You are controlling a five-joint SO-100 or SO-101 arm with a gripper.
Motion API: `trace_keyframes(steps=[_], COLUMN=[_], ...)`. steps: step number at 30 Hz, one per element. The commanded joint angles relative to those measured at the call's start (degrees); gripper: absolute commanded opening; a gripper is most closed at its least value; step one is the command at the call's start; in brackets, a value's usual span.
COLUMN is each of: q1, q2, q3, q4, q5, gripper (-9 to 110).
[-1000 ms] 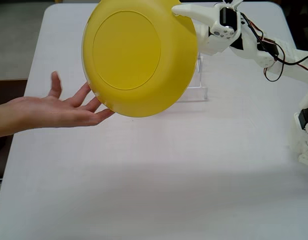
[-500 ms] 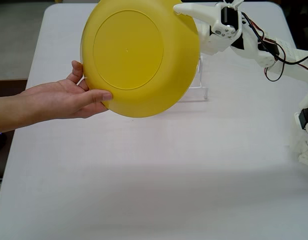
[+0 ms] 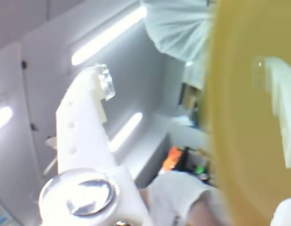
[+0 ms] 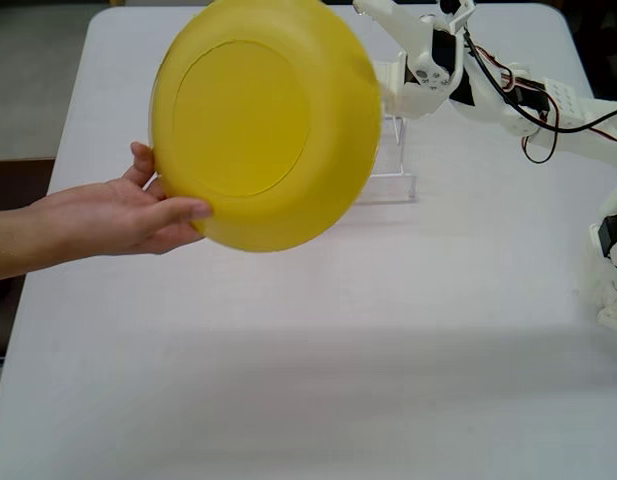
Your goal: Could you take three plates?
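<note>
A person's hand [image 4: 138, 215] grips the lower left rim of the round yellow plastic plate [image 4: 263, 125], held tilted above the white table [image 4: 288, 350]. The white two-finger gripper [image 4: 373, 40], just right of the plate, stands spread and off its rim. This handover looks nearly complete; no other plates are visible.

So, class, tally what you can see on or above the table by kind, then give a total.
Yellow plate: 1
Clear stand: 1
Robot hand: 1
Person's hand: 1
Total: 4
</note>
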Motion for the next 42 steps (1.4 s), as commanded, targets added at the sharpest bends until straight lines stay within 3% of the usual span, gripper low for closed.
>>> trace_keyframes(steps=[1, 6, 11, 18, 24, 28, 42], q1=[0.8, 5.7, 13.9, 26.1, 31.5, 31.9, 30.1], q2=[7.8, 14.2, 16.6, 11.3, 0.8, -5.1, -23.0], q3=[-1.1, -0.1, 4.7, 7.6, 0.4, -3.5, -20.4], q4=[5.2, 18.5, 24.1, 24.3, 26.9, 29.4, 30.9], q5=[-1.3, -1.6, 0.2, 2.3, -3.4, -4.3, -7.7], gripper=[37, 30, 0, 1, 29, 39, 31])
